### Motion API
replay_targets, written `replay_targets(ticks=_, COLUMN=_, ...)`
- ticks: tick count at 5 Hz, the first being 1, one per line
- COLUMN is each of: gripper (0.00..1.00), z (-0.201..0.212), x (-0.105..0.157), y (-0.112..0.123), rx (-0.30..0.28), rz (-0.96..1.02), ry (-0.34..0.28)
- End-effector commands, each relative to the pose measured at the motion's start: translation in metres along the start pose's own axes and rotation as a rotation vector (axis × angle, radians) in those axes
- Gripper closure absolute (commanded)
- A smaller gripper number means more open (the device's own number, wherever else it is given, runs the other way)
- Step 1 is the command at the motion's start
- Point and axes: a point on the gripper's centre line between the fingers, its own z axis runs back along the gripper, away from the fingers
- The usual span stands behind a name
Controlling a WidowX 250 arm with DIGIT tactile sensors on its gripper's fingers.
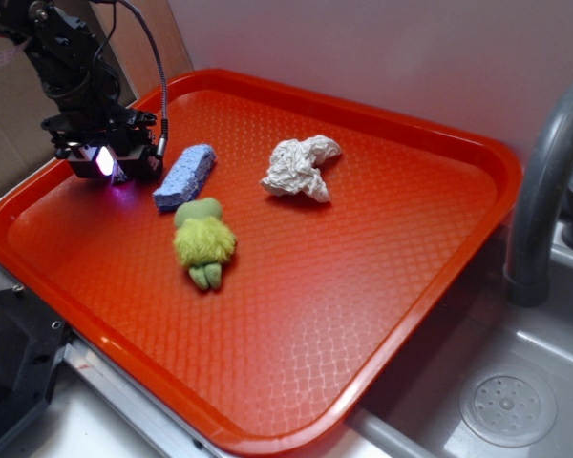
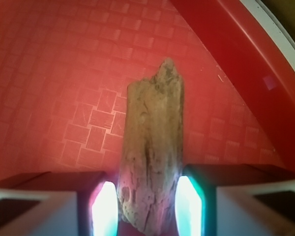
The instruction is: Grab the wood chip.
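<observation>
We find the end effector [image 1: 110, 162] low over the far left corner of the red tray [image 1: 382, 315], just beside the blue sponge [image 1: 185, 176]. Wrist view: the wood chip [image 2: 152, 152] stands between the 2 lit fingers [image 2: 104, 209], each pressed against a side, so we judge it clamped. Whether the chip has cleared the tray we cannot tell. We judge the grasp made; next calls for a straight lift with the grip held firm, clear of the sponge and green plush [image 1: 204, 243].

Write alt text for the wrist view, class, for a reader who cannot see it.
A rough, tan-brown elongated wood chip stands between the gripper's two glowing fingers, close on both sides. Beneath lies a red textured plastic tray, its raised rim at upper right.
</observation>
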Motion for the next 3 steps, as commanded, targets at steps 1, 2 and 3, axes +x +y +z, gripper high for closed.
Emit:
replay_targets(ticks=1, gripper=1.0, z=0.028, x=-0.03, y=0.006, rx=0.023, rz=-0.111, ry=0.059)
replay_targets(ticks=2, gripper=1.0, z=0.084, x=-0.066, y=-0.012, rx=-0.055, rz=-0.241, ry=0.082)
replay_targets(ticks=3, gripper=1.0, z=0.139, x=-0.086, y=-0.039, rx=-0.189, rz=-0.365, ry=0.04)
